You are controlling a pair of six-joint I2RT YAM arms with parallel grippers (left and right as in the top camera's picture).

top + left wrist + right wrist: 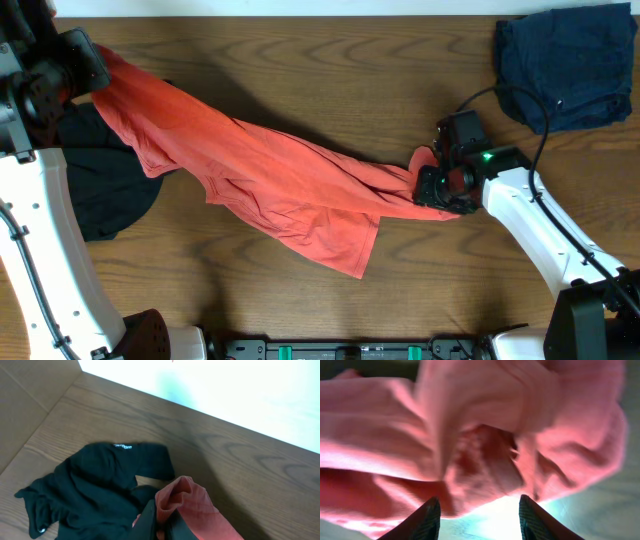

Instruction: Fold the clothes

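A coral-red T-shirt [280,180] lies stretched in a diagonal band across the table, from upper left to the right of centre. My left gripper [95,75] is raised at the upper left and shut on one end of it; in the left wrist view its fingers [162,520] pinch a fold of the red cloth [190,505]. My right gripper [432,185] sits at the shirt's other, bunched end. Its jaws [480,502] stand open, with the red cloth [485,425] just beyond the tips and nothing gripped. A black garment [110,195] lies crumpled under the left arm, also seen below the left wrist [95,490].
A dark navy garment [570,65] lies folded at the table's far right corner. The wooden table [350,60] shows bare wood above and below the shirt. A black cable loops from the right wrist toward the navy garment.
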